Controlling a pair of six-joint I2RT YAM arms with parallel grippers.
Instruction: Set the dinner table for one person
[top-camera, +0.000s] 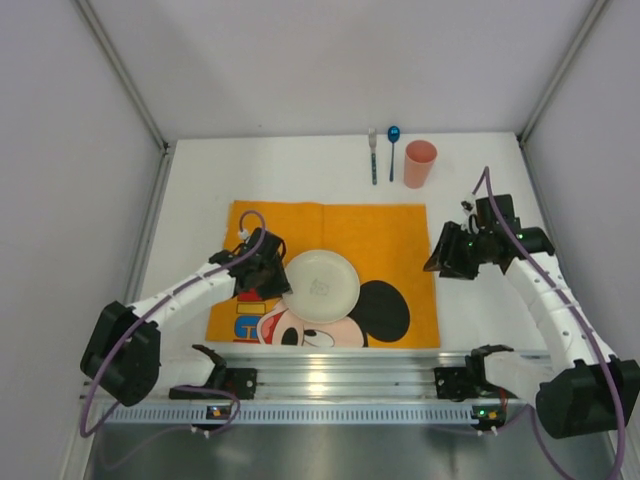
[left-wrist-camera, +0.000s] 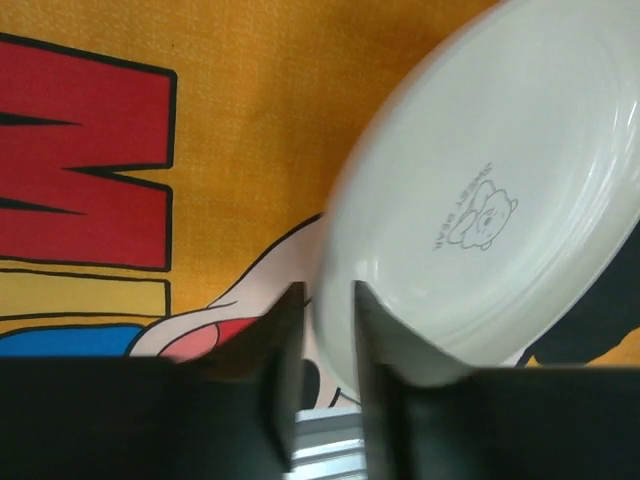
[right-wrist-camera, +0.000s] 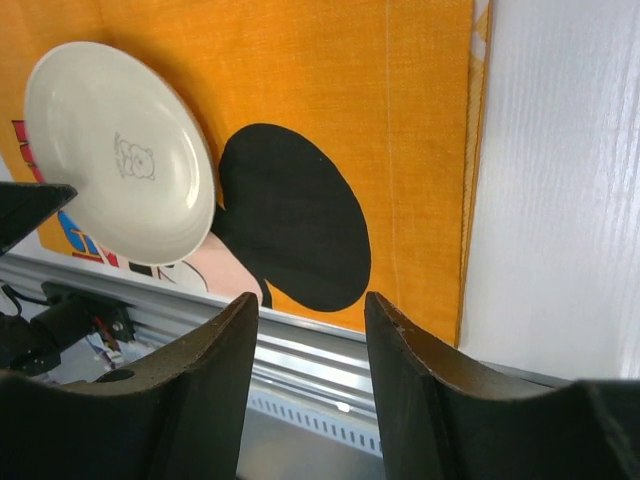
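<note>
A cream plate (top-camera: 322, 285) lies over the orange Mickey Mouse mat (top-camera: 370, 230) on the white dinner table (top-camera: 300, 175). My left gripper (top-camera: 278, 278) is opening around the plate's left rim. In the left wrist view the rim sits between the two fingers of that gripper (left-wrist-camera: 328, 290), and the plate (left-wrist-camera: 500, 200) looks tilted, its printed face towards the camera. My right gripper (top-camera: 438, 262) is open and empty above the mat's right edge. The right wrist view shows that gripper (right-wrist-camera: 310, 300) with jaws wide apart, and the plate (right-wrist-camera: 120, 150) far to the left.
A fork (top-camera: 372, 155), a blue spoon (top-camera: 393, 150) and a pink cup (top-camera: 419, 163) stand at the table's far side, beyond the mat. The ribbed aluminium rail (top-camera: 340, 375) runs along the near edge. Grey walls close in the left, right and back.
</note>
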